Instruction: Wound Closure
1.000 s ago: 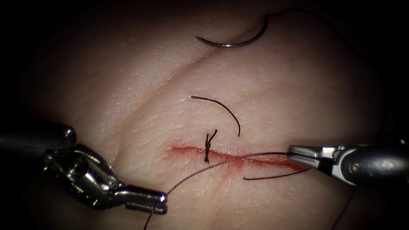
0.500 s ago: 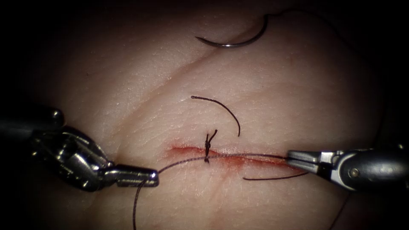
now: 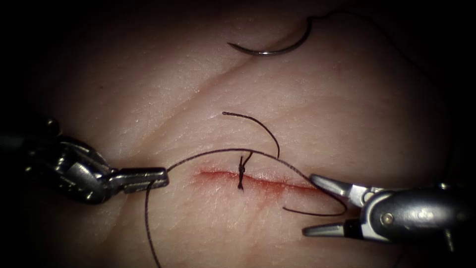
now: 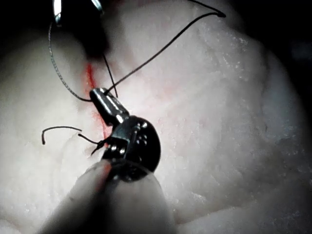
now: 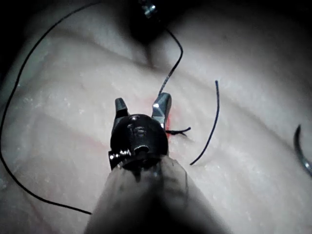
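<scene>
Two tools at a partly stitched cut in the tissue (image 3: 317, 99), thread slack between them.

The left tool (image 3: 161, 178) is clamped on the thread (image 3: 218, 151), which arcs from its tip over the knot (image 3: 241, 173) on the cut (image 3: 267, 182). The right tool (image 3: 317, 206), jaws apart and holding nothing, sits at the cut's right end. The needle (image 3: 272, 49) lies free on the tissue, well beyond both tools, not in it.
</scene>
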